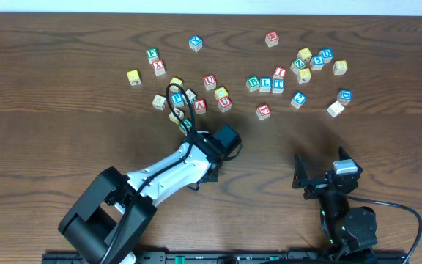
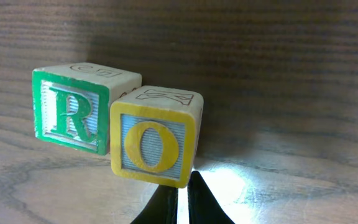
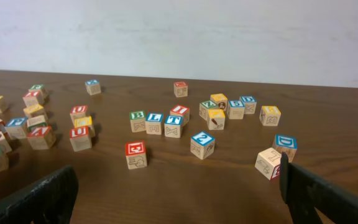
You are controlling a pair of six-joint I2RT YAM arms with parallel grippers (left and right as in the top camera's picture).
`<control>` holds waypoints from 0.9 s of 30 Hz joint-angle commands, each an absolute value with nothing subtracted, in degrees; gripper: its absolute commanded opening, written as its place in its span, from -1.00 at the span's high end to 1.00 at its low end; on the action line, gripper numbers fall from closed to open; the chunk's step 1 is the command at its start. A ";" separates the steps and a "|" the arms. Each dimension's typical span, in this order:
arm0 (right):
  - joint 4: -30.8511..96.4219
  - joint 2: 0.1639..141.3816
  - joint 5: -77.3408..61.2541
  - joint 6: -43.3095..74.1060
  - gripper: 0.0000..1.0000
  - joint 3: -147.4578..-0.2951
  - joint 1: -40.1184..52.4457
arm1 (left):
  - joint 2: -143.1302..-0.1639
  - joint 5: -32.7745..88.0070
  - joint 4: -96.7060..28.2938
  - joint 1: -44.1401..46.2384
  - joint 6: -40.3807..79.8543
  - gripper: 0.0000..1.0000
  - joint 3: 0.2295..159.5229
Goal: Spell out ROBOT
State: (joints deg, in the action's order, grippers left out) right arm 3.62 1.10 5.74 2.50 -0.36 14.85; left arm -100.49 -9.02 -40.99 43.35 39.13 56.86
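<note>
Pinched fingertips of the left gripper [image 2: 182,200] are pressing together on nothing, just short of the yellow O block [image 2: 154,144]. It is touching the green R block [image 2: 72,112] on its left. These two blocks, letters standing upright, are forming a left-to-right row on the dark wood-grain table [image 2: 291,74]. Farther off, the right gripper [image 3: 176,186] is gaping wide, facing a pale wall [image 3: 179,31].

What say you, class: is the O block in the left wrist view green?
No, the O block is yellow; the R block beside it is green.
</note>
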 commanded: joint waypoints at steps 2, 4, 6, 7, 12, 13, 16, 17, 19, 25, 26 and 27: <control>3.86 1.15 5.41 2.07 -0.98 -0.32 14.28 | -99.96 -10.41 -40.99 43.42 39.68 0.85 56.25; 3.86 1.15 5.41 2.07 -0.99 -0.32 14.28 | -99.96 -11.29 -41.01 43.42 39.68 0.85 56.25; 3.84 1.15 5.41 2.07 -0.99 -0.32 14.28 | -99.96 -11.68 -41.01 43.42 39.66 0.85 56.25; 3.86 1.15 5.43 2.07 -0.99 -0.32 14.28 | -99.96 -11.68 -41.01 43.42 39.66 0.85 56.25; 3.86 1.15 5.41 2.07 -0.98 -0.32 14.28 | -99.96 -11.68 -41.01 43.42 39.66 0.85 56.25; 3.86 1.15 5.41 2.07 -0.99 -0.32 14.28 | -99.96 -11.68 -41.01 43.42 39.68 0.85 56.25; 3.84 1.15 5.41 2.07 -0.99 -0.32 14.28 | -99.96 -11.68 -41.01 43.42 39.66 0.85 56.25; 3.86 1.15 5.41 2.07 -0.99 -0.32 14.28 | -99.96 -11.70 -41.01 43.42 39.66 0.85 56.25; 3.86 1.15 5.41 2.07 -0.98 -0.32 14.28 | -99.96 -11.73 -41.01 43.42 39.66 0.85 56.25; 3.86 1.15 5.41 2.07 -0.98 -0.32 14.28 | -99.96 -12.53 -41.04 43.42 39.66 0.85 56.25; 3.86 1.15 5.41 2.07 -0.99 -0.32 14.28 | -99.96 -12.53 -41.04 43.42 39.66 0.85 56.25; 3.86 1.15 5.41 2.07 -0.98 -0.32 14.28 | -99.96 -12.53 -41.04 43.42 39.66 0.85 56.25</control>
State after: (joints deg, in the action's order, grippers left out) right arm 3.62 1.10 5.74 2.50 -0.36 14.85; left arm -100.49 -10.92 -40.86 43.35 39.13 56.86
